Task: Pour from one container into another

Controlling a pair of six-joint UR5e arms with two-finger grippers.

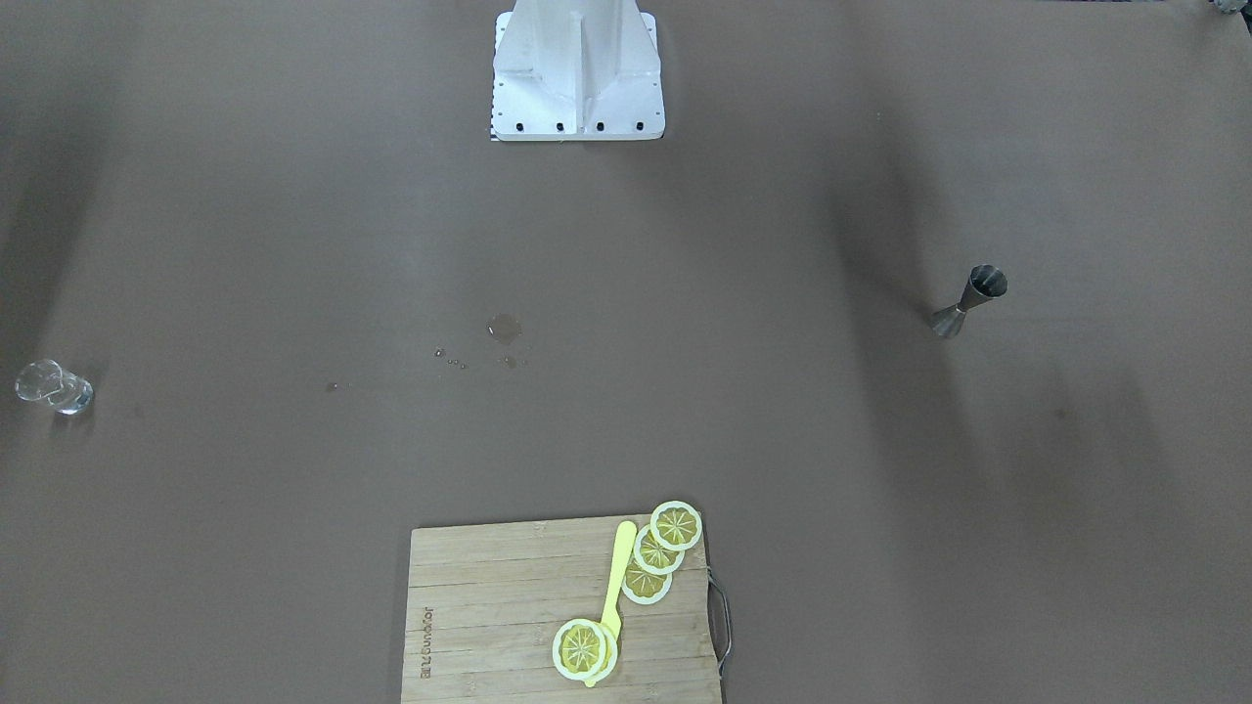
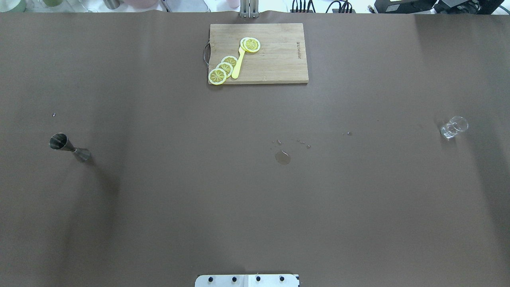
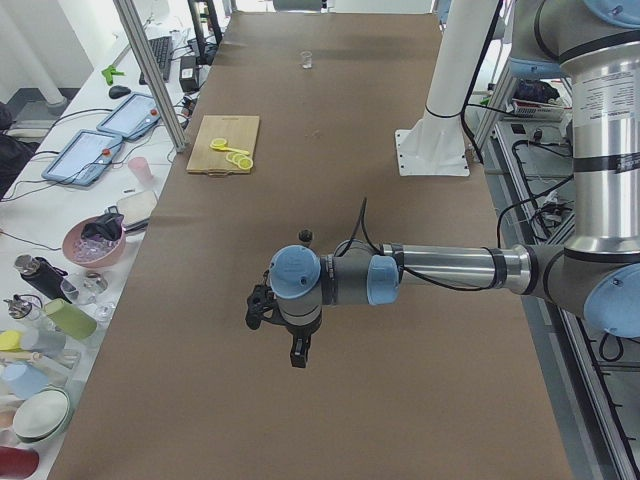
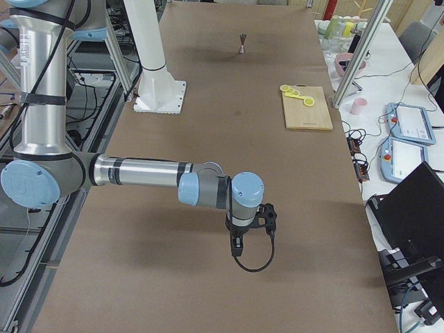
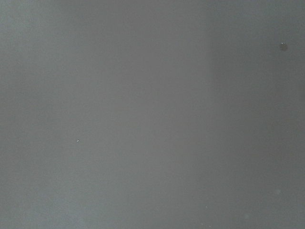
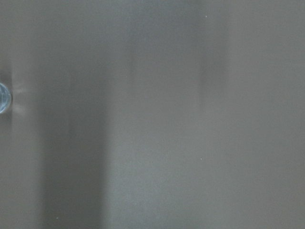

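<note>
Brown table [image 2: 255, 223] w/ 1 metal jigger [image 2: 69, 147], 1 clear glass cup [image 2: 453, 127] and 1 wooden cutting board [image 2: 279, 59].

The jigger stands upright on the robot's left side of the table. The glass cup stands on the robot's right side, well apart from it. No gripper touches either.

Between them, near the middle, are 1 small puddle [image 2: 282, 157] and a scatter of tiny droplets [image 2: 303, 142].

On the board are 1 yellow plastic knife [image 2: 238, 63] and lemon slices [image 2: 225, 68]. 3 overlap in a row, and what looks like 2 are stacked at the knife's other end. That makes prob. 5, but the stack leaves the count unsure.

There are 2 arms, each seen only in a side view, well above bare table. The left gripper [image 3: 299, 355] and right gripper [image 4: 236, 248] point down and look small and dark. Can't tell whether either is parted or clenched.

Both wrist cams show blurred table. The right one also catches a sliver of the glass cup at its left edge. In the left side view the jigger is mostly hidden behind the near arm. The robot base [image 1: 577, 73] is cut off at the frame edge.
</note>
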